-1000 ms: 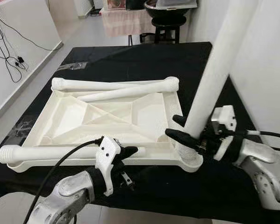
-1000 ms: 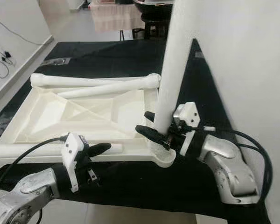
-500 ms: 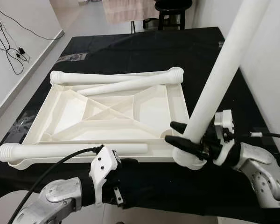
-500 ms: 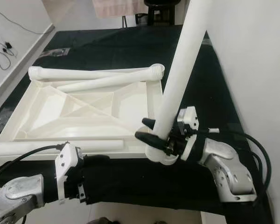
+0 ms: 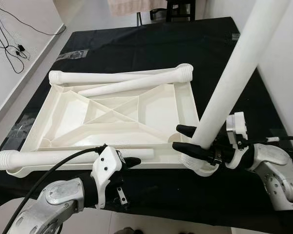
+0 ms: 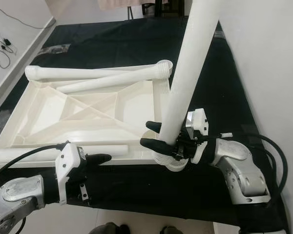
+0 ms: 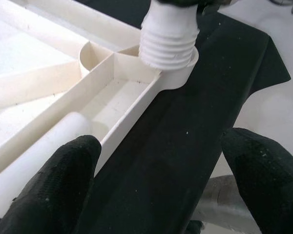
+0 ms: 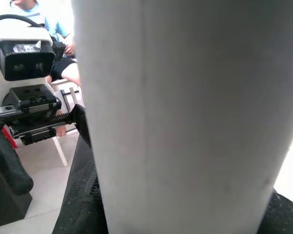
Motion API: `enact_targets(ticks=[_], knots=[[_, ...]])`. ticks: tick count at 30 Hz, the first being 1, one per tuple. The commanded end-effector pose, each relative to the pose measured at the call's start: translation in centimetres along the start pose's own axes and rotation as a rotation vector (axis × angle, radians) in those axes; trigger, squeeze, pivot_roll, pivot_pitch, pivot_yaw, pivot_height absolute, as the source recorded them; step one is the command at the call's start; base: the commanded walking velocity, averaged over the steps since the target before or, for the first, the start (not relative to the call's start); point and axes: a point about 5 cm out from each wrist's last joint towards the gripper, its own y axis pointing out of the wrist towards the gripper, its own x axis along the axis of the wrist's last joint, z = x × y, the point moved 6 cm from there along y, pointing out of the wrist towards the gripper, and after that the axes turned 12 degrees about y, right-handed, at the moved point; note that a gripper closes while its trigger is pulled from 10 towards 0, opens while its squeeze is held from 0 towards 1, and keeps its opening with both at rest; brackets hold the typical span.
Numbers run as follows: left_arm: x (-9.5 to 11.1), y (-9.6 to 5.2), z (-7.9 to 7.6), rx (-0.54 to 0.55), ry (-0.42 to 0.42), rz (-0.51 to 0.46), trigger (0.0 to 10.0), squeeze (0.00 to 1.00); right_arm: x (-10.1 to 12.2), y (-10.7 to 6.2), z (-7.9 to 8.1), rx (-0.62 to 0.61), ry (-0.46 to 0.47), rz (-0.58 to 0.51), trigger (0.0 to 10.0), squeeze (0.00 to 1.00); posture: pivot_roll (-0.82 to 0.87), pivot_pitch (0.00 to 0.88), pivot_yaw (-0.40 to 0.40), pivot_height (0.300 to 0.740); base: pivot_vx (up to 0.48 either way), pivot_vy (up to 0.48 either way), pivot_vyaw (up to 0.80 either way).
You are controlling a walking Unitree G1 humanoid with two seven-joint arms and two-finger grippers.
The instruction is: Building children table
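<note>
No legible text, labels, brand marks or numbers are present. This applies to all surfaces in view.

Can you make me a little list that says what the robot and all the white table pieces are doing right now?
surface: black cloth
tabletop: white tabletop, lying upside down, ribs showing
standing leg: white leg, upright, threaded end just over the near right corner socket
right gripper: right gripper, fingers shut around the standing leg near its base
left gripper: left gripper, open, at the tabletop's near edge, holding nothing
loose legs: near leg lying along the near edge; two far legs lying at the far edge
</note>
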Motion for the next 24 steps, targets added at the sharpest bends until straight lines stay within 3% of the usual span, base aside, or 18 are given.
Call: enact_targets(ticks=[1, 5, 10, 17, 24], knots=[[-0.4, -0.2, -0.2, -0.005, -0.007, 0.016, 10.0, 0.0, 0.0, -0.4, 0.6, 0.022, 0.045, -0.01, 10.0, 0.0, 0.05, 0.233, 0.099, 0.74, 0.0, 0.0, 0.0], [-0.3, 0.1, 0.1, -0.008, -0.005, 0.009, 10.0, 0.0, 1.5, -0.9, 1.1, 0.056, 0.034, -0.052, 10.0, 0.0, 0.04, 0.231, 0.102, 0.74, 0.0, 0.0, 0.0], [-0.3, 0.2, 0.1, -0.006, -0.004, 0.006, 10.0, 0.0, 1.4, -1.0, 0.9, 0.049, 0.022, -0.041, 10.0, 0.0, 0.04, 0.229, 0.1, 0.74, 0.0, 0.0, 0.0], [-0.4, 0.7, -0.1, -0.003, 0.007, 0.004, 10.0, 0.0, 2.0, -1.5, -1.6, -0.071, -0.026, -0.06, 10.0, 0.0, 0.05, 0.234, 0.101, 0.74, 0.0, 0.0, 0.0], [-0.6, 0.8, -0.2, -0.006, 0.014, 0.011, 10.0, 0.0, 1.9, -1.4, -1.5, -0.076, -0.029, -0.054, 10.0, 0.0, 0.05, 0.232, 0.112, 0.74, 0.0, 0.0, 0.0]])
